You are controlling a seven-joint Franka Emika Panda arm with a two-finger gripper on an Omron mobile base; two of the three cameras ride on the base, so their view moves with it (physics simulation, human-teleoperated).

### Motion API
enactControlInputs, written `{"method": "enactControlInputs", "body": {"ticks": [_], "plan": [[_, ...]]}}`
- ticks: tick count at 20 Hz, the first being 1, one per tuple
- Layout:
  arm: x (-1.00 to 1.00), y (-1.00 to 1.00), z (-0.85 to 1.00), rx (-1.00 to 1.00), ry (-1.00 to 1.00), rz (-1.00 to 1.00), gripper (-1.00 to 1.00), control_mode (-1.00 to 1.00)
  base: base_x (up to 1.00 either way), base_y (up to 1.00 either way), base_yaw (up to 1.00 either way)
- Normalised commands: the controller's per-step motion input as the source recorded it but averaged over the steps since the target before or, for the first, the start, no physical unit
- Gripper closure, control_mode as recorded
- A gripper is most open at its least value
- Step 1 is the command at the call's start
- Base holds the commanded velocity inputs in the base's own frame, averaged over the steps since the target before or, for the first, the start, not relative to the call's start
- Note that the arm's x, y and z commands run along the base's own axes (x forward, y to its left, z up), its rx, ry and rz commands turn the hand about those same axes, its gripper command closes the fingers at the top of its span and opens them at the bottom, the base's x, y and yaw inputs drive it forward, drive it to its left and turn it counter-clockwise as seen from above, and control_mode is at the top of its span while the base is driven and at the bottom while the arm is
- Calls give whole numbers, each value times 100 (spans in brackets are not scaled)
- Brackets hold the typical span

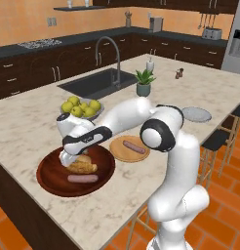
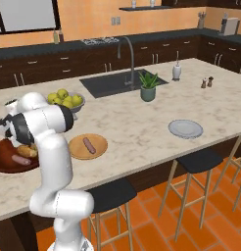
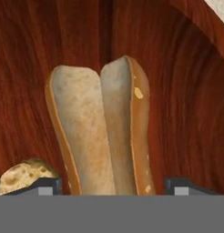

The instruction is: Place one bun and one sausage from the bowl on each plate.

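In the hand view a split bun [image 3: 98, 132] lies lengthwise in the dark wooden bowl [image 3: 186, 91]. My gripper [image 3: 116, 186] is open and straddles its near end, with a small gap at the right finger. A second bun [image 3: 22, 175] peeks in at lower left. From the left base view, the gripper [image 1: 68, 160] is low inside the bowl [image 1: 46, 183], over the buns [image 1: 85, 166], with one sausage [image 1: 83, 178] beside them. Another sausage [image 1: 134, 146] rests on the tan plate [image 1: 117, 151]. The grey plate [image 1: 196, 114] is bare.
A grey bowl of apples [image 1: 82, 108] stands just behind the wooden bowl. Further back are a potted plant [image 1: 144, 83] and the sink [image 1: 95, 82] with its faucet. Bar stools [image 2: 198, 159] line the counter's near edge.
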Motion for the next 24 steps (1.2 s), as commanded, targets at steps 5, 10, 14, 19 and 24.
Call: {"method": "enactControlInputs", "body": {"ticks": [5, 10, 14, 19, 24], "plan": [[0, -10, -78, -14, 2, 7, 100, -100, 0, 0, 0], [-62, -54, -24, -2, -7, 2, 100, -100, 0, 0, 0], [-100, -100, 97, 12, -32, -7, 100, -100, 0, 0, 0], [-62, -100, 95, 13, -16, -13, 100, -100, 0, 0, 0], [2, -100, 67, 10, 0, -20, 100, -100, 0, 0, 0]]}}
